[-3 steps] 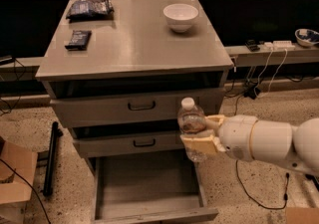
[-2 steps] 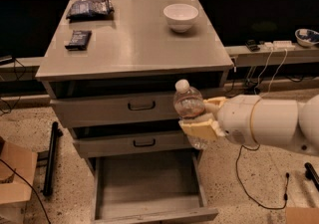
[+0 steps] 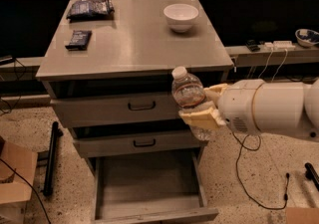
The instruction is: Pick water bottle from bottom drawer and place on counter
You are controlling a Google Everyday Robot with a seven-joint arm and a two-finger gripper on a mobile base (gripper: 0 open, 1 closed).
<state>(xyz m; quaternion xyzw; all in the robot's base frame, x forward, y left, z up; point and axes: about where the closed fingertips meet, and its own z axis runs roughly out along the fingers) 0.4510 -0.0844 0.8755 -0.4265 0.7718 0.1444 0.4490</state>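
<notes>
Right now my gripper (image 3: pixel 195 102) is out in front of the cabinet's right front corner, jaws closed around the water bottle (image 3: pixel 185 91), one tan finger (image 3: pixel 199 118) across its lower half and the other behind it. The bottle leans, white cap tipped up and to the left, level with the counter's front edge and just above the top surface. The bottom drawer (image 3: pixel 149 183) hangs open and bare beneath me, so the pick looks done and the placing is left. My worry is that edge: if I move inward before rising enough, the base could knock the lip of the counter (image 3: pixel 134 44) and twist the bottle in my hold. The ribbed plastic is thin and I grip it low, so it may pivot or slip. Set down leaning as it is, it could tip and roll off the front. The white bowl (image 3: pixel 180 16) sits towards the back right, so I would aim for the bare stretch in front of it.
</notes>
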